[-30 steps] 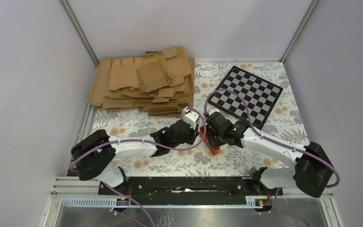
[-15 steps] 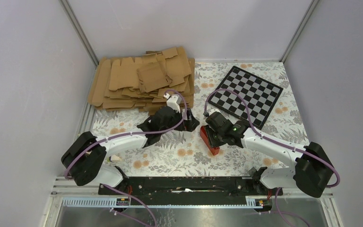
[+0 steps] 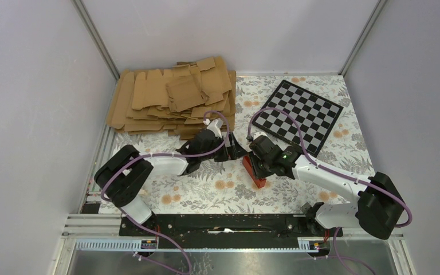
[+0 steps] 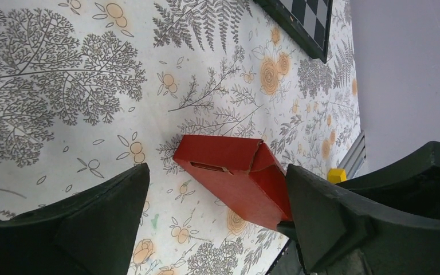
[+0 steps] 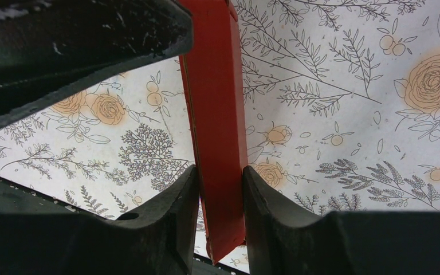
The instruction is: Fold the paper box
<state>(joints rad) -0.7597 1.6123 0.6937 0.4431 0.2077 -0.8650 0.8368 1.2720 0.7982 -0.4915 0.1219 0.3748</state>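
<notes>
The paper box [image 3: 254, 172], a bright red thin-card carton nearly formed, sits mid-way across the floral table [image 3: 195, 195], pinched by your right gripper [image 5: 220, 189]. Your left gripper [image 4: 216, 172] hangs spread beside it; tucking the end flap looks next. The brown cardboard stack [image 3: 172, 100] in the far-left corner and the black-and-white checkered board [image 3: 305, 114] at the far-right obstruct nothing.

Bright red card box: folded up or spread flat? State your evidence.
Folded up: the bright red card box shows a top face, side wall and slanted end flap, and the right tool pinches its narrow body.
</notes>
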